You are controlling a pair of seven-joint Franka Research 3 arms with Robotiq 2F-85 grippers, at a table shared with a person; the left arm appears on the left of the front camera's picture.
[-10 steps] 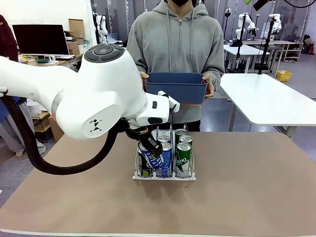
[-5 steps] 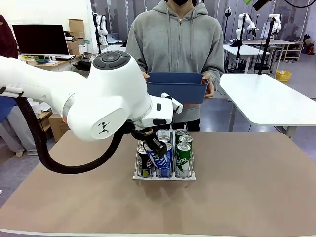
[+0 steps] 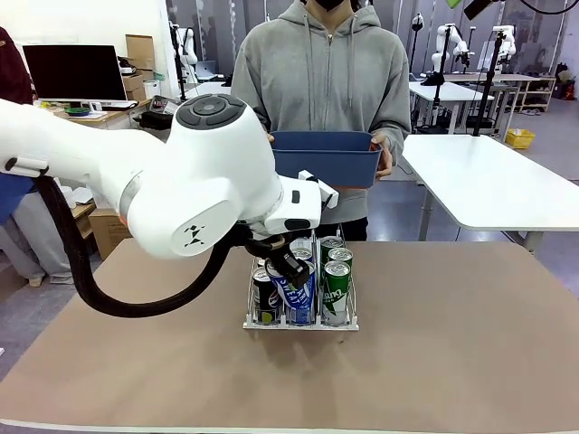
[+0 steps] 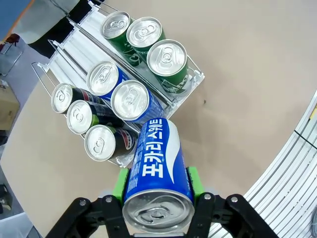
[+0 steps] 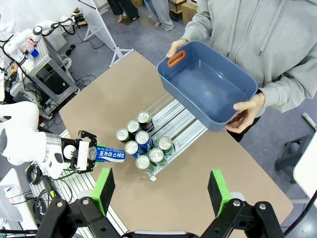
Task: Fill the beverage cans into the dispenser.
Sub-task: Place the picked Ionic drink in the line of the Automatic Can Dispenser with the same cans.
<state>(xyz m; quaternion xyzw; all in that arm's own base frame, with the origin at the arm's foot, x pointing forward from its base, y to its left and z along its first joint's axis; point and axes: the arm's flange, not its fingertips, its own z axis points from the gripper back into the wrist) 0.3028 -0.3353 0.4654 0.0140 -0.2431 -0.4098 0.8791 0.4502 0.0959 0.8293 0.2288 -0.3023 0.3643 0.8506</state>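
Left gripper (image 4: 157, 184) clamped on a blue can (image 4: 157, 166), tilted toward the dispenser (image 4: 193, 82), apparently to feed its middle lane, where blue cans (image 4: 130, 100) already stand. Right gripper (image 5: 161, 191) spread wide, empty, held high. Beyond, person's hands holding an empty blue tub (image 5: 208, 87).

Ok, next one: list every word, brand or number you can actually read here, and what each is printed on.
"포카리 스웨트": white lettering down the blue can between the left tool's green pads.
Pepsi roundel, no readable word: on the black cans in the dispenser.
White print on the green cans: too blurred to read.
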